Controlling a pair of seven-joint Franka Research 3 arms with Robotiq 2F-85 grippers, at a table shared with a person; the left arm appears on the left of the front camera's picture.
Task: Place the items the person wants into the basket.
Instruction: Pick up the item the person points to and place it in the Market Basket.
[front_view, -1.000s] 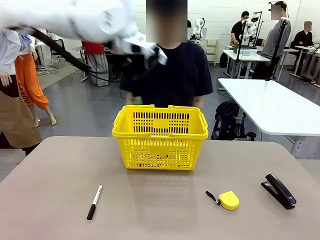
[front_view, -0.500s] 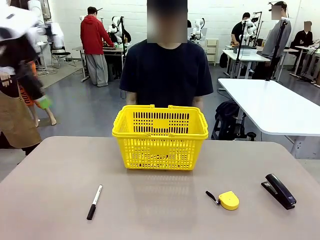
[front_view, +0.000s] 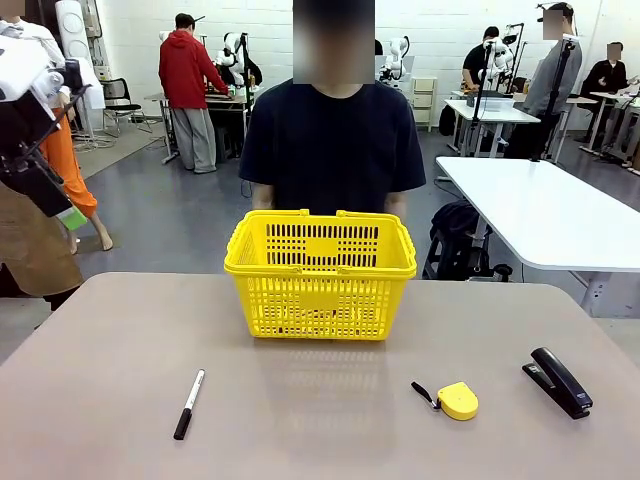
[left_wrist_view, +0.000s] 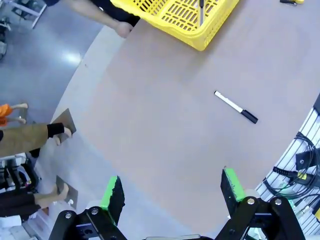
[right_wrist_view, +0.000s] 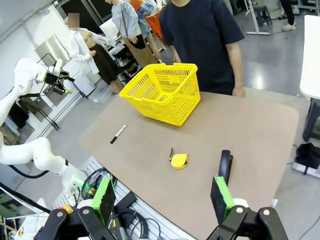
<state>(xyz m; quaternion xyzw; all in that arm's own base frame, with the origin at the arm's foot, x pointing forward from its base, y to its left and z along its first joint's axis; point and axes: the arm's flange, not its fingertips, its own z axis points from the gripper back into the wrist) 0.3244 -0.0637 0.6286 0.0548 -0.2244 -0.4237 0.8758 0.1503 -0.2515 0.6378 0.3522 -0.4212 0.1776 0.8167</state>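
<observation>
The yellow basket (front_view: 320, 272) stands at the far middle of the table, just in front of the person (front_view: 335, 140). A thin dark item (left_wrist_view: 201, 10) lies inside it. A black marker with a white barrel (front_view: 189, 403) lies on the table near the front left. My left gripper (front_view: 58, 208) hangs high beyond the table's left edge; its jaws (left_wrist_view: 172, 187) stand open and hold nothing. My right gripper (right_wrist_view: 162, 196) is also open and free of any load, high over the near side, looking down on the basket (right_wrist_view: 162, 92) and the marker (right_wrist_view: 118, 134).
A round yellow tape measure (front_view: 457, 400) and a black stapler (front_view: 557, 381) lie at the front right. The person's hand (left_wrist_view: 122, 29) rests at the table's far edge beside the basket. Cables and a rail run along the near edge (right_wrist_view: 125, 210).
My left arm has swung away from above the basket to the far left, off the table's side. The marker, tape measure, stapler and basket have not moved.
</observation>
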